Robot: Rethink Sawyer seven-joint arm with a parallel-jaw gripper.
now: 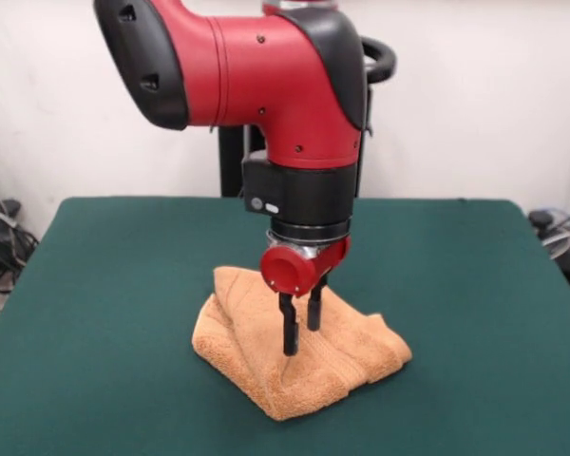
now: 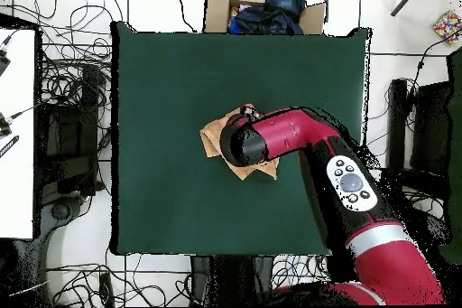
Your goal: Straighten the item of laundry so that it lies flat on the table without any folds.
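Note:
The light orange towel [image 1: 294,356] lies folded and bunched in a thick heap near the middle of the dark green table [image 1: 95,285]. My gripper [image 1: 302,339] points roughly down above the towel's top. Its two black fingers [image 1: 288,328] stand a little apart, with their tips in the air a little above the cloth, and no fold is visibly pinched between them. In the overhead view the red arm [image 2: 289,137] covers the gripper and most of the towel [image 2: 213,133], so only its edges show on the table [image 2: 162,79].
A cardboard box [image 2: 217,8] with dark clothes stands just past the table's far edge in the overhead view. Cables [image 2: 68,79] lie on the floor around the table. A white desk [image 2: 18,133] is at the left.

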